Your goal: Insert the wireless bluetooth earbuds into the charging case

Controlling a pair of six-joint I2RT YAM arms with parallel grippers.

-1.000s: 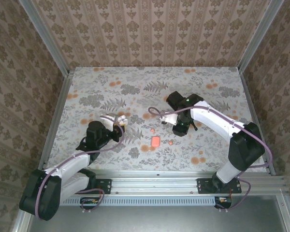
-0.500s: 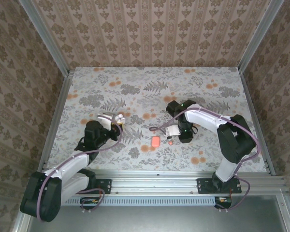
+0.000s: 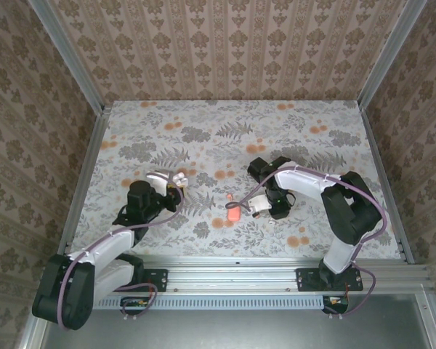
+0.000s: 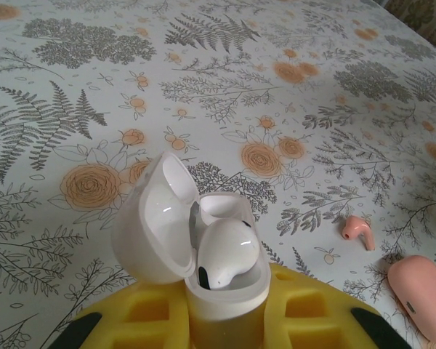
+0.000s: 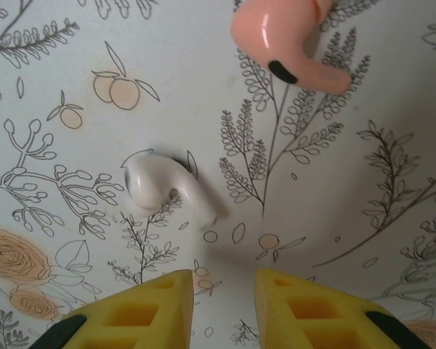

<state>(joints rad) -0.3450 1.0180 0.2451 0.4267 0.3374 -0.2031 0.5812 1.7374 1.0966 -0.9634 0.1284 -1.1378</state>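
Both arms are the same build: glossy white shells on the long links, chunky black joint housings, and a thin purple cable point(image 3: 383, 217) running along each. Left arm point(image 3: 105, 251) and right arm point(image 3: 312, 182) sit on black base plates point(image 3: 341, 280). The left tool point(image 4: 229, 320) and right tool point(image 5: 224, 309) have yellow moulded fingers point(image 5: 160, 309) with rectangular pockets and black corner patches.

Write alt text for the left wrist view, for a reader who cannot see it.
An open white charging case, lid flipped back to the left, sits clamped in the left tool with one white earbud resting in it. To the right on the floral tablecloth lie a coral earbud and, at the frame's edge, a coral case.
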